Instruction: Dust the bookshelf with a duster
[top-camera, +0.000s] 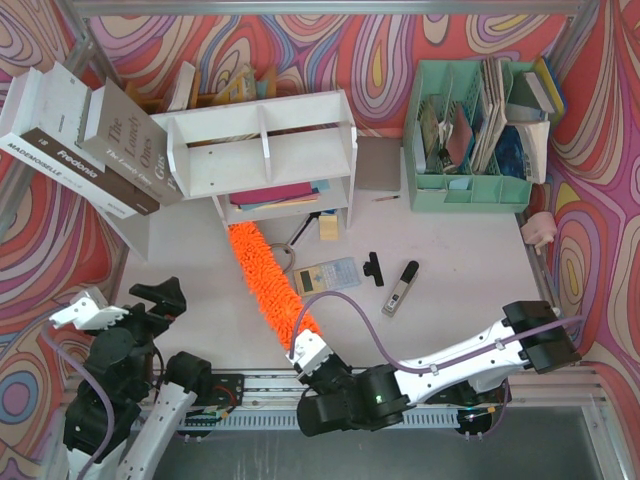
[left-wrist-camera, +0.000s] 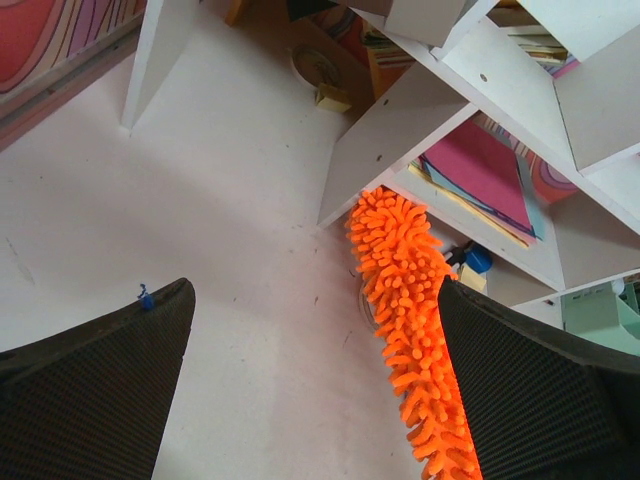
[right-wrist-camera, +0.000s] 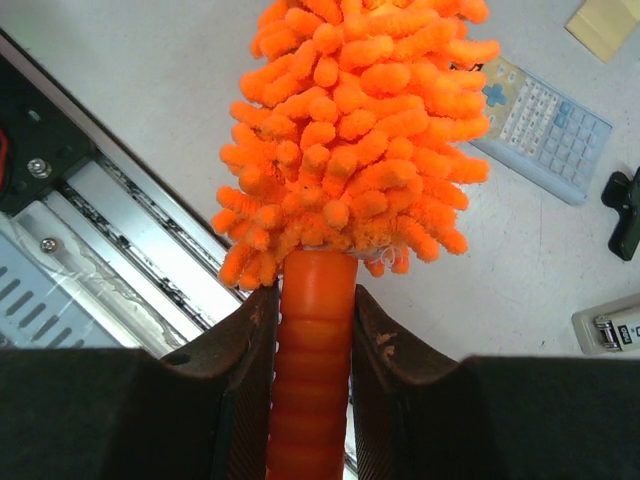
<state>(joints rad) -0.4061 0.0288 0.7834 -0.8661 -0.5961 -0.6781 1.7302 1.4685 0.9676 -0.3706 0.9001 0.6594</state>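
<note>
The white bookshelf stands at the back middle of the table, with coloured books lying in its lower tier. The orange fluffy duster lies slanted from the shelf's lower left corner down toward the near edge; its tip touches that corner. My right gripper is shut on the duster's ribbed orange handle, just below the fluffy head. My left gripper hangs open over bare table at the near left, the duster passing beside its right finger.
Three big books lean at the shelf's left. A mint green organizer stands back right. A calculator, a black clip, a small grey device and a yellow note pad lie near the duster.
</note>
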